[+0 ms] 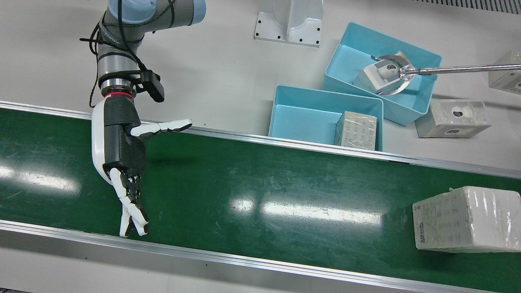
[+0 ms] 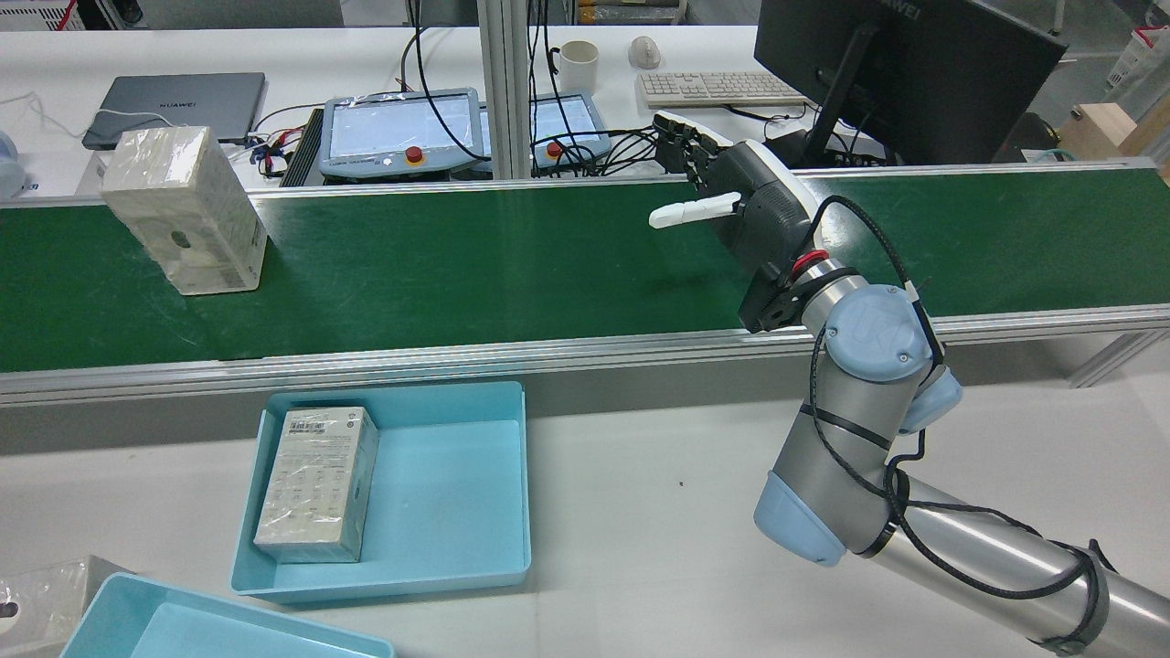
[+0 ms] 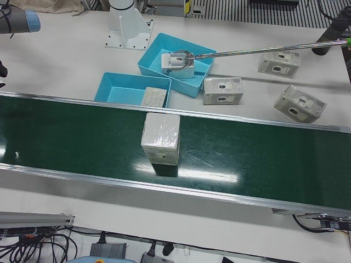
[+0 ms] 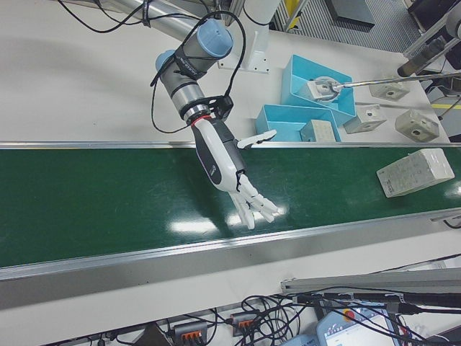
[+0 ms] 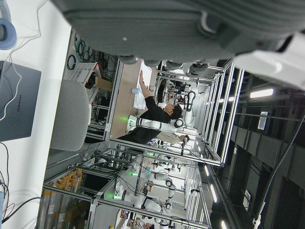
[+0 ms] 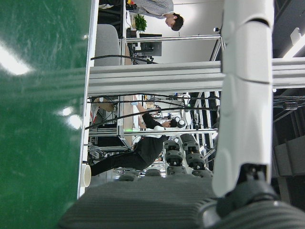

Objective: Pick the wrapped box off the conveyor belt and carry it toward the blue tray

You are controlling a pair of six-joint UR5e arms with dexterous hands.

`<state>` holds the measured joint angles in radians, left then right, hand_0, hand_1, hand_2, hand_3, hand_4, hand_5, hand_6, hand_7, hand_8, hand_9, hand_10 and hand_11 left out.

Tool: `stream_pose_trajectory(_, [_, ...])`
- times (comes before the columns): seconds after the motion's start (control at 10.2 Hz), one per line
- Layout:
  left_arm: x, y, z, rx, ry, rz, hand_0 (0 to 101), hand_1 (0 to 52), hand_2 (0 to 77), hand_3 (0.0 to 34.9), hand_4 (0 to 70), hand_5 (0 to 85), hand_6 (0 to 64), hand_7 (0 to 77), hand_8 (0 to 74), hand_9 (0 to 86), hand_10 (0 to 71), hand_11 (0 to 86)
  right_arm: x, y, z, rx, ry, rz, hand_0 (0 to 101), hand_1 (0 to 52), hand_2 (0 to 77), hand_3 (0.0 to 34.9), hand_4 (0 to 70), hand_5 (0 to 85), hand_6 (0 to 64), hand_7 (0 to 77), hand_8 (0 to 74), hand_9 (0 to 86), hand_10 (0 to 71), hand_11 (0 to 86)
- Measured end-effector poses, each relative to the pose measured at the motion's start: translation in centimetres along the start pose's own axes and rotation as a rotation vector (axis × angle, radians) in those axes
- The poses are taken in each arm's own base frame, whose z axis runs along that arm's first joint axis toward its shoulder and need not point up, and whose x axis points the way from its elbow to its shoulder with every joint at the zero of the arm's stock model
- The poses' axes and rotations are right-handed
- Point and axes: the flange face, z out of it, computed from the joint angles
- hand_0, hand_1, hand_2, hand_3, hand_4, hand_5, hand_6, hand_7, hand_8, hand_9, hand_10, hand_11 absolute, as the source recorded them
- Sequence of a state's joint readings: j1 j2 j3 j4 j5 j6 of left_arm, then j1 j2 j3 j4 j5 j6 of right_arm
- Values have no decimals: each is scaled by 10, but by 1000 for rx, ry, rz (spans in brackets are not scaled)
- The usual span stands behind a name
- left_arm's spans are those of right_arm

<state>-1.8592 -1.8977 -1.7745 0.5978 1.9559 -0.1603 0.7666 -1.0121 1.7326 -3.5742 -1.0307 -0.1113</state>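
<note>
Wrapped box: white, film-wrapped, printed label, lies on green conveyor belt. Right robot hand hovers well apart, fingers spread, empty. Left robot hand state: cannot tell.

Beyond the far rail stands a white desk carrying a closed laptop, mug, keyboard and dark monitor. Glare patches shine from overhead light.
</note>
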Motion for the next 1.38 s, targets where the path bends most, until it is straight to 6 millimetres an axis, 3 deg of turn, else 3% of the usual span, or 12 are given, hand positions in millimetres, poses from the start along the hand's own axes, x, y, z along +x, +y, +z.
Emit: stream_pose_trajectory(1.38, [0, 0, 0, 0, 0, 0, 0, 0, 5, 0, 0, 11, 5, 5, 5, 5, 5, 5, -9, -6, 0, 9, -13, 2, 489, 164, 65, 0, 76, 120, 27, 22, 0, 11, 0, 5])
